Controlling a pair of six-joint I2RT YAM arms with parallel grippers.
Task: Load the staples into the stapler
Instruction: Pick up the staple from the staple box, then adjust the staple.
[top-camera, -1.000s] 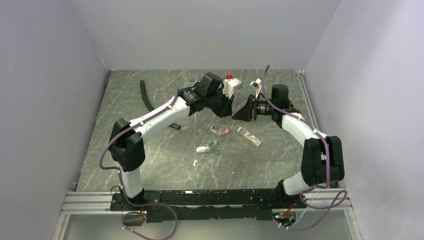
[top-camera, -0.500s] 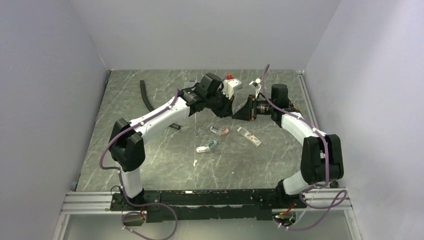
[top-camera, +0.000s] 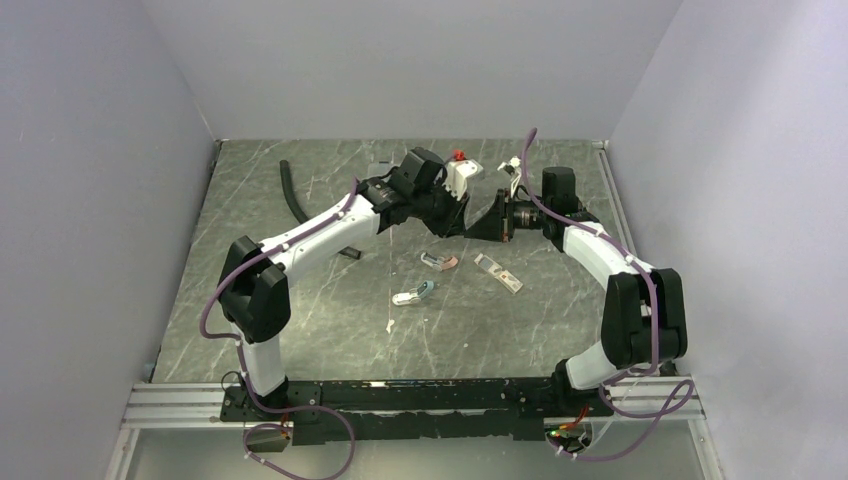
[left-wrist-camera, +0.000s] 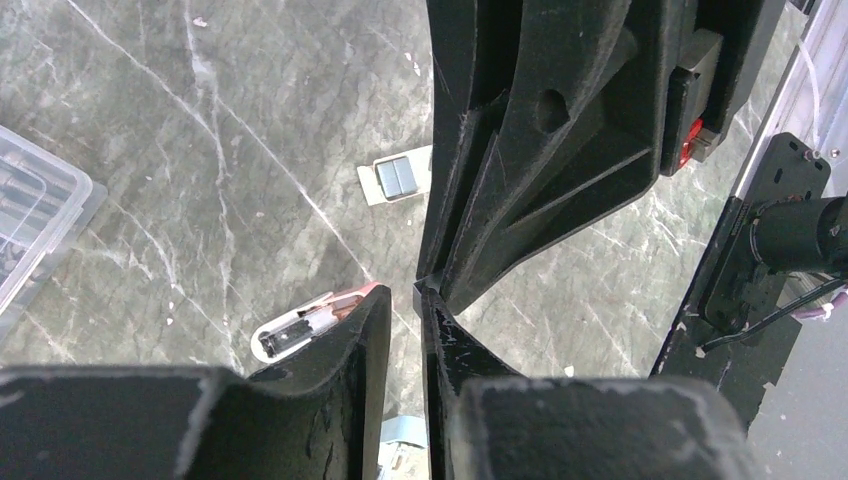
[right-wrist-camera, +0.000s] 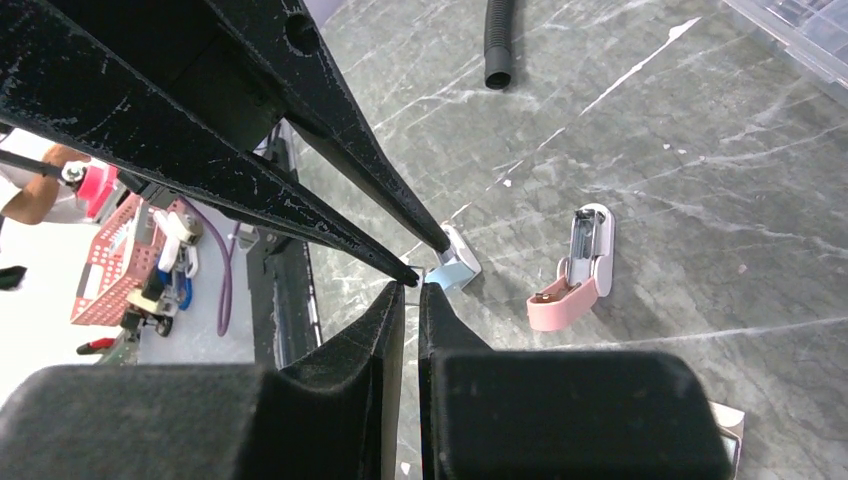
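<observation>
Tip to tip above the tabletop (top-camera: 300, 320), at the upper centre of the overhead frame: my left jaws stand slightly parted, fingertips (left-wrist-camera: 372, 318) a little apart, while my right jaws are closed to a thin slit, fingertips (right-wrist-camera: 392, 308) almost touching. The only likely staples (left-wrist-camera: 397, 177) I can make out are two grey blocks in the white carton (left-wrist-camera: 367, 186), above centre in the left wrist frame. Whether a strip is also pinched where the four tips meet is too small to tell. The pink stapler (top-camera: 440, 262) lies open on the tabletop just below the meeting point, with the blue stapler (top-camera: 415, 293) near it, lower in the frame. This reads as a mid-air pass from one set of jaws to the other. Done well, my right jaws grip firmly before my left part any wider. They squeeze lightly enough not to snap the strip and hold it lengthwise, ready for the pink stapler's open channel.
</observation>
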